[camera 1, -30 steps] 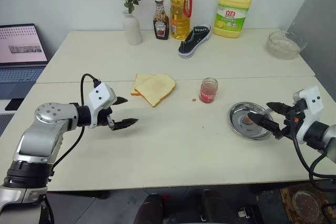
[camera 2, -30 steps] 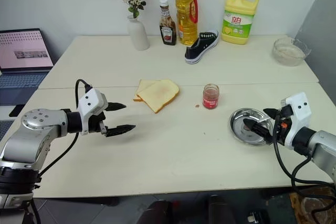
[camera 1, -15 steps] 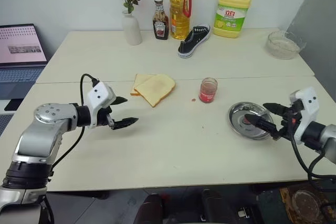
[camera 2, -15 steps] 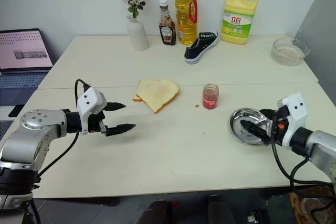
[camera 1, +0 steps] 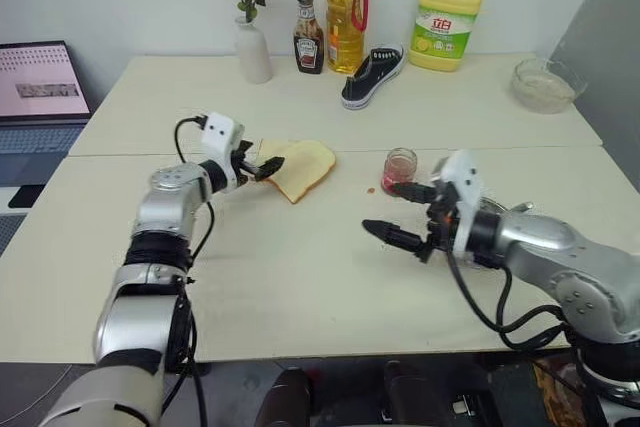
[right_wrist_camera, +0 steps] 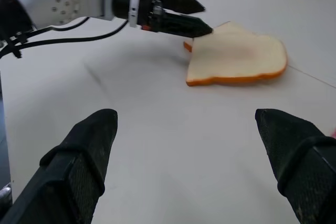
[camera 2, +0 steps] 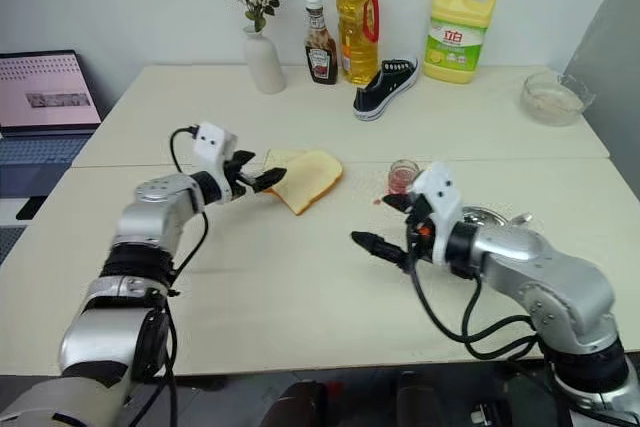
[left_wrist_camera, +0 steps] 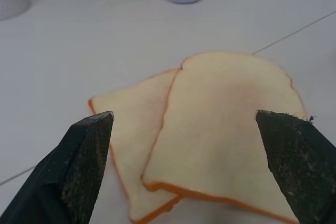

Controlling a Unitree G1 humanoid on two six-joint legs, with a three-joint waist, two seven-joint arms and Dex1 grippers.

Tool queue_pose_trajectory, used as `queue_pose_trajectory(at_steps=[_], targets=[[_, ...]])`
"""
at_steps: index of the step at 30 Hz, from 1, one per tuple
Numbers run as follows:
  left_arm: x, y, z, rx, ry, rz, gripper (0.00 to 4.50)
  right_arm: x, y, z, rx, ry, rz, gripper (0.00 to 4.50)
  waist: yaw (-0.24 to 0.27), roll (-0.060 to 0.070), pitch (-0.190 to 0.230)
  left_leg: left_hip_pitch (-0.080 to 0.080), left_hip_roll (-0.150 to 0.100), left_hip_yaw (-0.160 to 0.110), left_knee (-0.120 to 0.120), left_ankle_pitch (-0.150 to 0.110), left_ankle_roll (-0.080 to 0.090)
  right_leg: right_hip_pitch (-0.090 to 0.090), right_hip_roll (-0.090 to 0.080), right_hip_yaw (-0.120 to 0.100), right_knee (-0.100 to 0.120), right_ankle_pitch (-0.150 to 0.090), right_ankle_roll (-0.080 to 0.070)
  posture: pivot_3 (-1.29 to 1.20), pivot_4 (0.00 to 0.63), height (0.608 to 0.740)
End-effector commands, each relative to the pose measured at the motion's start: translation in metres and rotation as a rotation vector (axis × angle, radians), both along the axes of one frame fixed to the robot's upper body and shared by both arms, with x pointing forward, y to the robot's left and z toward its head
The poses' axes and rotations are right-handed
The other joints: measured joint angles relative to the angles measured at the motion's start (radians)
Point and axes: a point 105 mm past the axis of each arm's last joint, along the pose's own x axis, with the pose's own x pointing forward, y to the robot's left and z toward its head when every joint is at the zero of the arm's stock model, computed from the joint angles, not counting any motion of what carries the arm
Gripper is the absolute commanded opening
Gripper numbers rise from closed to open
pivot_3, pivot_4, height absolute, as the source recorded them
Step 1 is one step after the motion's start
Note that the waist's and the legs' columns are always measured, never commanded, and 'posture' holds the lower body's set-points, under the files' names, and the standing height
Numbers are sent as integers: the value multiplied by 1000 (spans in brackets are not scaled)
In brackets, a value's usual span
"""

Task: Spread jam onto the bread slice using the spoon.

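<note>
Bread slice (left_wrist_camera: pixel 226 129) just ahead of spread-wide, empty left gripper (camera 1: pixel 262 165); right gripper (camera 1: pixel 397 213) likewise agape, jam (camera 1: pixel 399 169) jar beside it.

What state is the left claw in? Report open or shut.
Open. In the left wrist view the left claw's two black fingers stand wide apart, framing the bread slice, gripping nothing.

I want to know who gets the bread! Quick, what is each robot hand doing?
Left gripper: open, empty, at the pale golden-tan bread slice.
Right gripper: open, empty, above the cream table.
</note>
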Motion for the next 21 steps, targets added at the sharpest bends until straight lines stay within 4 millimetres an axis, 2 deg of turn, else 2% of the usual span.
queue_pose_trajectory(at_steps=[1,7,10,21], targets=[[6,-2,3,33,-22,-16,4500,0,11,15,23,-75,37,4466,-3,0,0,-1,0,0,0,0,0,-1,0,0,1,0,0,0,150,740],[10,-12,-2,21,6,-40,4500,3,18,18,36,-103,30,4466,-2,0,0,-3,-1,-1,0,0,0,-3,0,-1,1,0,0,0,150,740],[9,-14,0,2,7,-67,3938,5,19,20,42,-120,8,4500,-2,0,0,-3,-1,-1,1,0,0,-3,0,-1,2,0,0,0,150,740],[8,-14,1,6,1,-83,623,8,19,24,65,-140,-26,4500,0,0,0,-3,-3,-2,4,0,0,-3,-1,-1,5,0,0,0,150,740]])
